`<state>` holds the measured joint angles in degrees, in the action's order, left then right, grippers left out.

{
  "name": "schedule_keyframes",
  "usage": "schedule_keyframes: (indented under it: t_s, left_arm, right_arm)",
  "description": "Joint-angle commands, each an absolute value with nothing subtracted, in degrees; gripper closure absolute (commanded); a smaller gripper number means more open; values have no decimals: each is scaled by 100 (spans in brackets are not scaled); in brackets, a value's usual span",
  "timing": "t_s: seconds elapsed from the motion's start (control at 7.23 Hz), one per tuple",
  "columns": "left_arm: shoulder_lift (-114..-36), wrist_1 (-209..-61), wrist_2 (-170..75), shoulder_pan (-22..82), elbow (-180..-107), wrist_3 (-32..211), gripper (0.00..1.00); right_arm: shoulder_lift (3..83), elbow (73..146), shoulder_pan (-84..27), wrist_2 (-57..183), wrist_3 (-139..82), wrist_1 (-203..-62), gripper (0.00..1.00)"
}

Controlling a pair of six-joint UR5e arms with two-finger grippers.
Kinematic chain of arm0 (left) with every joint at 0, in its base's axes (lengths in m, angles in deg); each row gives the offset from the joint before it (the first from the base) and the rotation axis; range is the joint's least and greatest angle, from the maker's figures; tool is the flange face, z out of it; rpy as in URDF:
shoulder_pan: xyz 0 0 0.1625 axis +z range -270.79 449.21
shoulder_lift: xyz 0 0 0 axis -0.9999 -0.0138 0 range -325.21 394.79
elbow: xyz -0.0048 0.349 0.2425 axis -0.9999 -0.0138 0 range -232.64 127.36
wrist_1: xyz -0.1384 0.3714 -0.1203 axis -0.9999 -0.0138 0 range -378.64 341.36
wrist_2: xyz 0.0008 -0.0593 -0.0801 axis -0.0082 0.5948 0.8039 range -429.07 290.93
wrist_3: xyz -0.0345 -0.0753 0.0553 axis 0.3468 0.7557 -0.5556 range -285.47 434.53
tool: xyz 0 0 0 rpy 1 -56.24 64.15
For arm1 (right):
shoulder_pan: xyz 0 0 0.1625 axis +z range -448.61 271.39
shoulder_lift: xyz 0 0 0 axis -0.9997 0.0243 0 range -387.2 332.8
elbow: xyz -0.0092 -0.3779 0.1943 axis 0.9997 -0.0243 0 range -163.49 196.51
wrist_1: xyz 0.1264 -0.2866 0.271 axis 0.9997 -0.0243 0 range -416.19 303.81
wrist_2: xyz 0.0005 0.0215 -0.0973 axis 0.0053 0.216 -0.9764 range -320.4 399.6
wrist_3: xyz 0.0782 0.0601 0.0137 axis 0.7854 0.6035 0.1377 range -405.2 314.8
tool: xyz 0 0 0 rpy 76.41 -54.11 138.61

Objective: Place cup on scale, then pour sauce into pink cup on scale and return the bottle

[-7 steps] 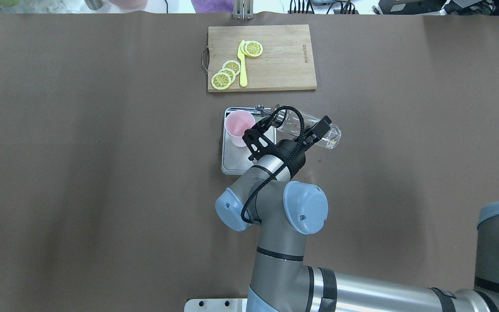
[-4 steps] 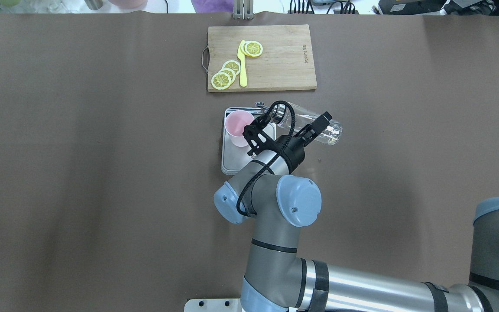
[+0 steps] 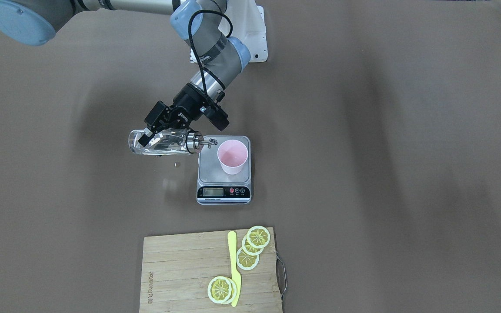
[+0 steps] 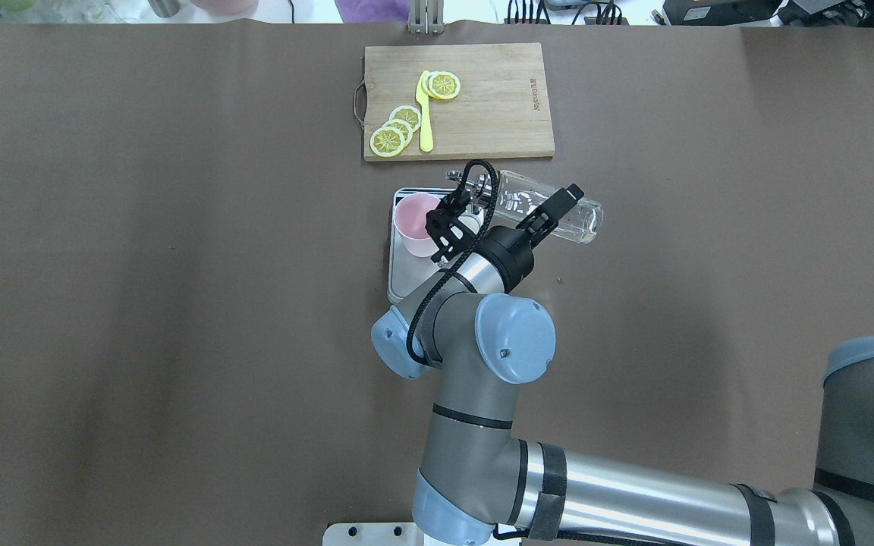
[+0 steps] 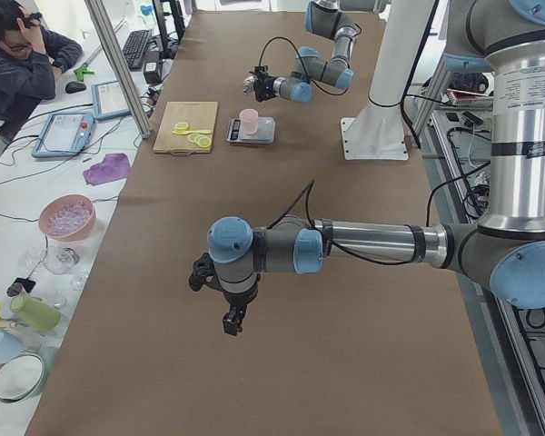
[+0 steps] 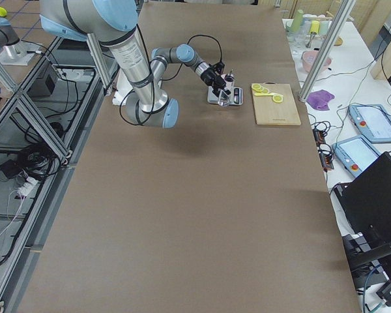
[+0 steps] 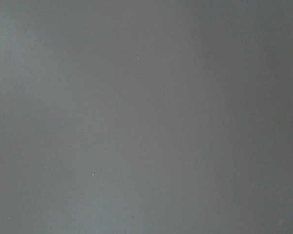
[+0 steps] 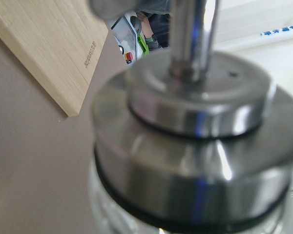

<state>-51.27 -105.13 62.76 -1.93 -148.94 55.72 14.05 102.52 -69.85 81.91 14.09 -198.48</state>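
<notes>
1. Your right gripper [image 3: 155,135] is pinched on the bottle [image 3: 170,143], its fingers clamped across the glass body near the base.
2. The bottle lies almost level above the table [image 3: 385,130], with its silver spout [image 3: 209,141] pointing towards the cup [image 3: 232,157]. The spout tip sits over the edge of the scale [image 3: 223,192], just beside the cup's rim.
3. The sauce is clear, and you cannot tell from these views how much is in the glass.
4. The pink cup stands upright on the scale's steel platform, towards the corner nearest the robot's left. The scale's display strip faces away from the robot.
5. Beyond the scale, away from the robot, lies a wooden cutting board [image 3: 181,269] carrying lemon slices [image 3: 258,237] and a yellow knife [image 3: 233,265].
6. Your left gripper [image 5: 227,313] hangs over bare table well away from the scale. It shows only in the side view, so you cannot tell how its fingers stand.
7. The right wrist camera is filled by the blurred metal cap, with a corner of the board behind it.
</notes>
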Motion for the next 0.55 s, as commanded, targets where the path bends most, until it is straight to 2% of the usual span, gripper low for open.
schedule_keyframes:
  t_s: [0.0,0.41]
  left_arm:
    - [-5126,-10513,6276,-193,-14880,5572,2]
    - [-5126,-10513,6276,-193,-14879,5580,2]
  right_arm:
    - [1384,10185,-6962,8188,1395,-20155,100]
    - [1165,10036,-6962,8188,1403,-20569,100]
